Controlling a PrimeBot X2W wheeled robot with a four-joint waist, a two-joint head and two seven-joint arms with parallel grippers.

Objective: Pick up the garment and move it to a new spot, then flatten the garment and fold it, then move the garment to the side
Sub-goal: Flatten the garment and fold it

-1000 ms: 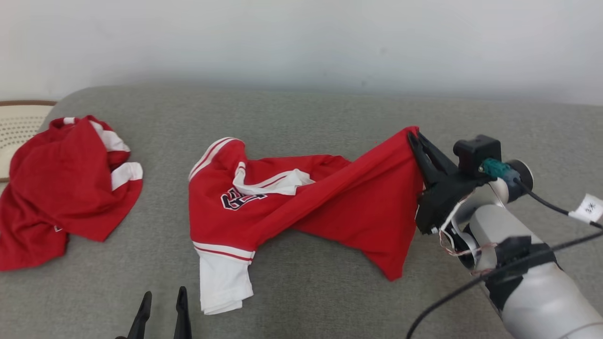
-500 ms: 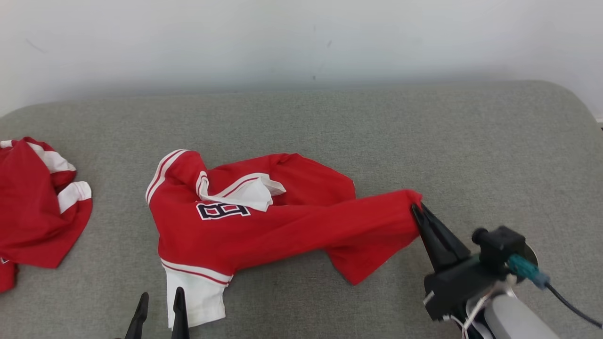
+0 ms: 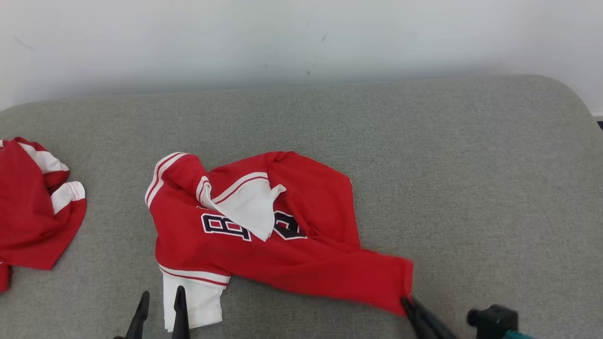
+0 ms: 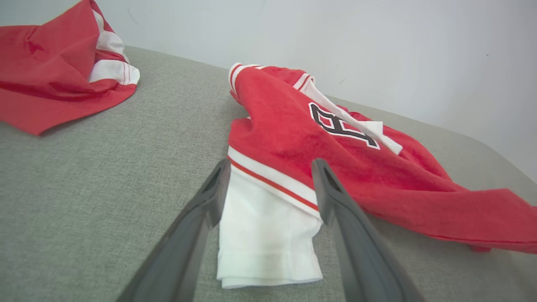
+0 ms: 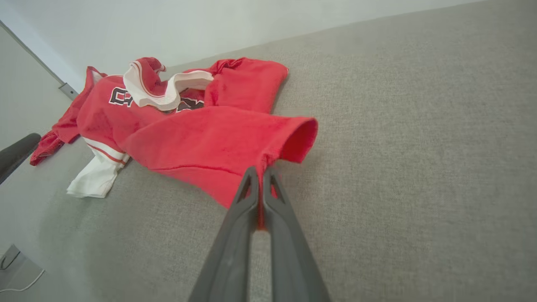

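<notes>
On the grey cushion (image 3: 447,155) before a pale wall (image 3: 301,37), our red garment (image 3: 282,263) lies long from 10 to 4 o'clock. Our right gripper (image 3: 409,305) is clamped on its 4 o'clock corner. Our left gripper (image 3: 162,293), jaws apart, sits nearest the white sleeve (image 3: 193,301) at 7.

Home-like room: grey upholstered cushion (image 3: 447,155)

Bright, soft, even light, faint shadows under the red jersey (image 3: 264,254) on the grey cushion (image 3: 471,165), jersey's near hem smeared by motion blur in the head view, wide-angle stretch at wrist-view edges, left gripper (image 4: 271,164) soft close to the lens.
</notes>
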